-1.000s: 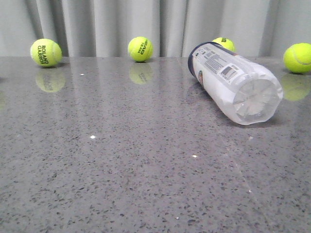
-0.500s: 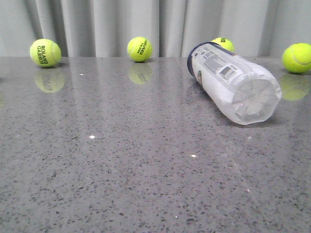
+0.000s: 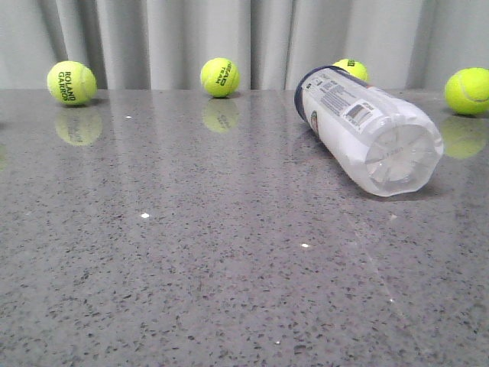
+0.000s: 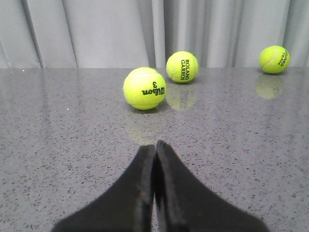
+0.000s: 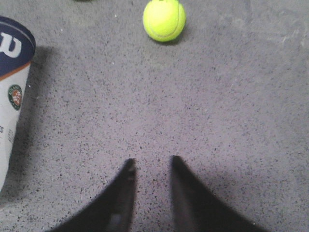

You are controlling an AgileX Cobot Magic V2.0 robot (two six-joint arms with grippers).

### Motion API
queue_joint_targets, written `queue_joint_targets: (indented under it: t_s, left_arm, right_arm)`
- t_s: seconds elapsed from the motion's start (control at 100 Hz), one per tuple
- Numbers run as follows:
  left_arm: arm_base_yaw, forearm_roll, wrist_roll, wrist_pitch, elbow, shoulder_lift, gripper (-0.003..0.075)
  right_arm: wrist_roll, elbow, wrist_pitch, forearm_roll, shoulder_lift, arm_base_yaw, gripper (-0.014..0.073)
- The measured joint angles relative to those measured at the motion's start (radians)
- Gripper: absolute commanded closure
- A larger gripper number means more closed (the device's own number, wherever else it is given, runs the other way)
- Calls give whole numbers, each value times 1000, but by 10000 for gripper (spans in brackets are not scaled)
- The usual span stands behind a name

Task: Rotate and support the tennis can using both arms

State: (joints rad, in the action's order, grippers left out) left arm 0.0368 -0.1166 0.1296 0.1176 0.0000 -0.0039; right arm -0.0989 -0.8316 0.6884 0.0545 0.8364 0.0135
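Note:
The tennis can lies on its side at the right of the grey table, ridged clear base toward the camera, navy end toward the curtain, barcode on top. Neither arm shows in the front view. In the right wrist view the can's navy end with its orange stripe and green emblem sits at the edge, apart from my right gripper, which is open over bare table. My left gripper is shut with nothing in it, its tips pressed together above the table, short of a Wilson ball.
Tennis balls line the back of the speckled table by the grey curtain: one far left, one mid-back, one behind the can, one far right. Another ball lies ahead of my right gripper.

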Motion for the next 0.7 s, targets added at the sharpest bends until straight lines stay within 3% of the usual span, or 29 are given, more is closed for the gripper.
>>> queue_joint_targets:
  t_s: [0.06,0.21,0.49,0.7]
  left_arm:
    - [0,0,0,0,0,0,740]
    - [0,0,0,0,0,0,740]
    - [0,0,0,0,0,0,740]
    - [0,0,0,0,0,0,740]
  right_arm:
    - [0,0,0,0,10,0,-81]
    - [0,0,-33,0,12,0,-16]
    - [0,-2,-53,-34,12,0,-9]
    - [0,-79,41,-96,66,43,-9]
